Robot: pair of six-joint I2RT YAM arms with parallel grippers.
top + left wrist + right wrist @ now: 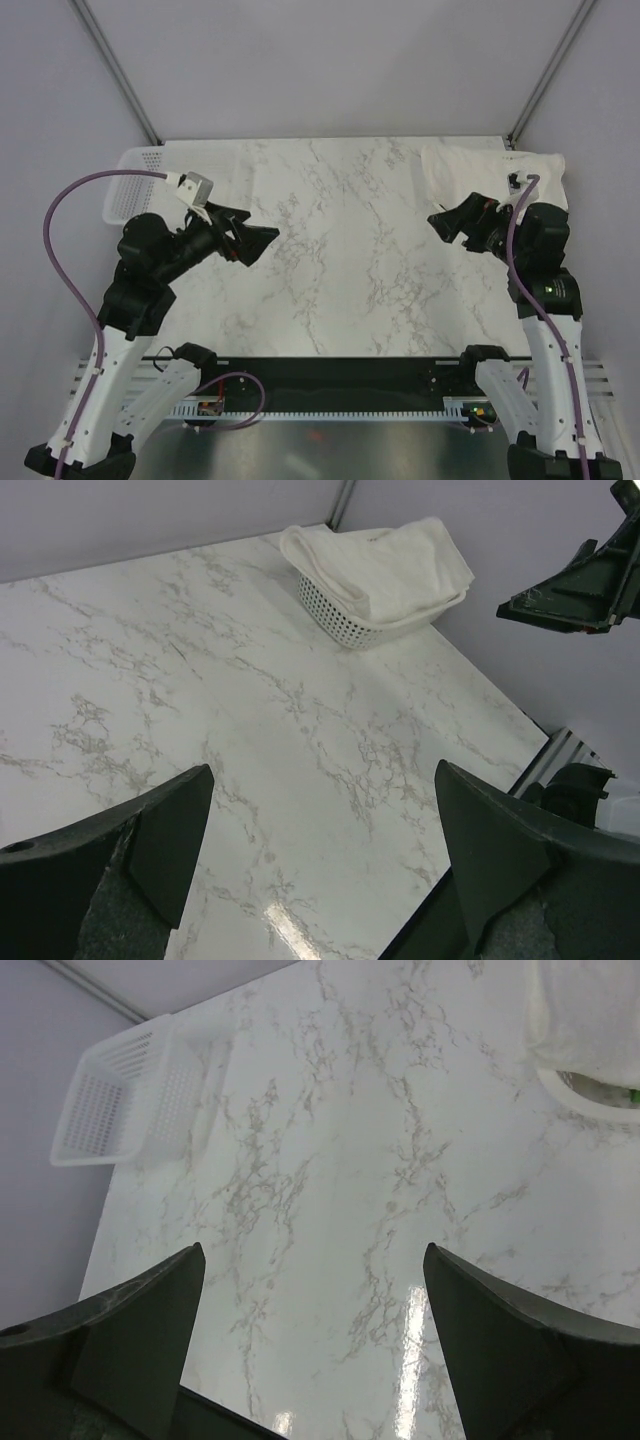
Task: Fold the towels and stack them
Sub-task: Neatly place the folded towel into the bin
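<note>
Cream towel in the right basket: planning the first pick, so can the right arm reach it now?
Probably yes. The cream towel lies uncovered, heaped in the mesh basket, and the right gripper hangs open beside it, though pointing away, so it must turn.

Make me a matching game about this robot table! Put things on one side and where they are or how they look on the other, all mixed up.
Things:
1. cream-white towel
2. empty mesh basket
3. left gripper
4. table

Matches:
A. white marble with grey veins
B. far left corner
C. jaws wide open, holding nothing
D. piled in the right basket, far right corner

Right pairs: 1-D, 2-B, 3-C, 4-A.
</note>
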